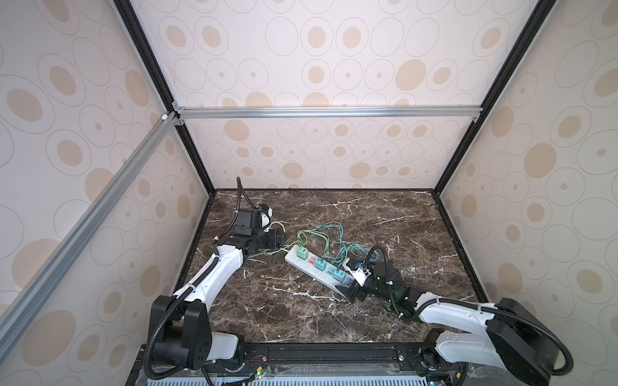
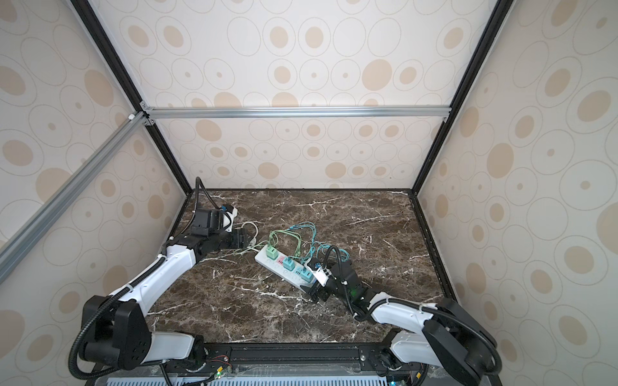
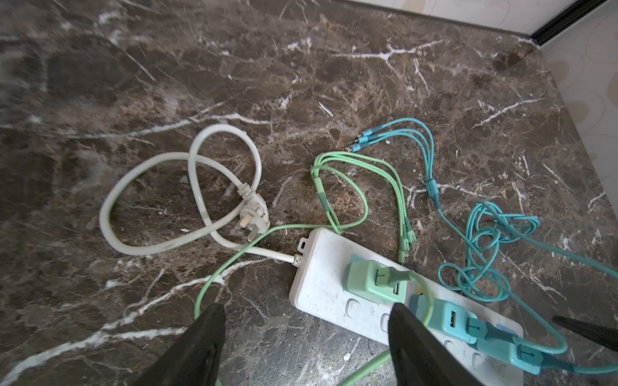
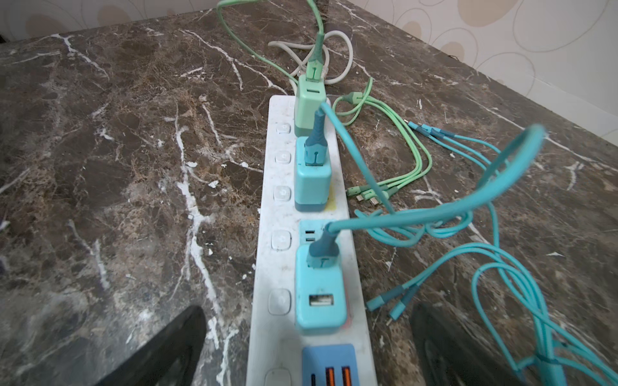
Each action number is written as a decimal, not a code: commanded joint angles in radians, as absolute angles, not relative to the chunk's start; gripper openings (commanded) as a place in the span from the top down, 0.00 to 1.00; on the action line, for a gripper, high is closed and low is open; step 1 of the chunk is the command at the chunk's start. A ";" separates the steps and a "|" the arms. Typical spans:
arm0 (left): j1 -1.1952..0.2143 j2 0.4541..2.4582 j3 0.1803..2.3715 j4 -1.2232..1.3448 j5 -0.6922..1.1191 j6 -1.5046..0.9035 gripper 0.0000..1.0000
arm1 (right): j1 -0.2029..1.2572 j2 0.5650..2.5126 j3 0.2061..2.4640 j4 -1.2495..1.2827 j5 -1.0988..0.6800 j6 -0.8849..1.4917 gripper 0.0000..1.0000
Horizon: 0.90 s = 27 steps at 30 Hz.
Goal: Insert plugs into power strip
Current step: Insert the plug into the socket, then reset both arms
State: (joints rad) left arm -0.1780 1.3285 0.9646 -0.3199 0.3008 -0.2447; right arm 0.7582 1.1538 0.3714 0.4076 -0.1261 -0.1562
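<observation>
The white power strip (image 1: 309,271) (image 2: 277,267) lies slantwise on the marble table. Three plugs stand in its sockets: a mint green plug (image 3: 371,280) (image 4: 309,103) at the cord end, then a teal plug (image 3: 451,320) (image 4: 312,180), then another teal plug (image 4: 319,294) next to the blue USB panel (image 4: 329,364). My left gripper (image 3: 306,307) (image 1: 279,240) is open by the strip's cord end, holding nothing. My right gripper (image 4: 309,309) (image 1: 353,294) is open, its fingers standing apart on either side of the strip's USB end, clear of the nearest teal plug.
A white plug (image 3: 250,214) on a thick looped white cord (image 3: 150,207) lies on the table beyond the strip's end. Thin green cables (image 3: 368,187) and tangled teal cables (image 3: 485,254) spread along the strip's far side. Patterned walls enclose the table on three sides.
</observation>
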 commanded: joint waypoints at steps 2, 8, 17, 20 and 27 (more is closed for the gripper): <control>-0.167 1.221 0.928 -0.243 0.220 -0.161 0.17 | 0.759 1.009 0.454 0.183 -0.063 -0.189 0.02; -0.166 1.040 0.730 0.007 -0.023 -0.139 0.03 | 0.749 0.891 0.522 0.130 0.083 -0.212 0.01; -0.126 0.969 0.472 0.449 -0.280 -0.106 0.01 | 0.520 0.919 0.578 0.157 0.240 -0.188 0.01; -0.109 0.992 0.364 0.643 -0.350 -0.062 0.01 | 0.383 0.924 0.540 0.220 0.217 -0.134 0.01; -0.072 1.205 0.113 1.200 -0.326 -0.061 0.01 | 0.168 1.053 0.388 0.454 0.238 -0.081 0.01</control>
State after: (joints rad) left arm -0.0834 1.1355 0.1555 0.8635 -0.3138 -0.0952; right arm 0.2119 1.0004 0.4408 0.3393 0.2169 -0.1215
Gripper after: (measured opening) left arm 0.990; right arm 0.990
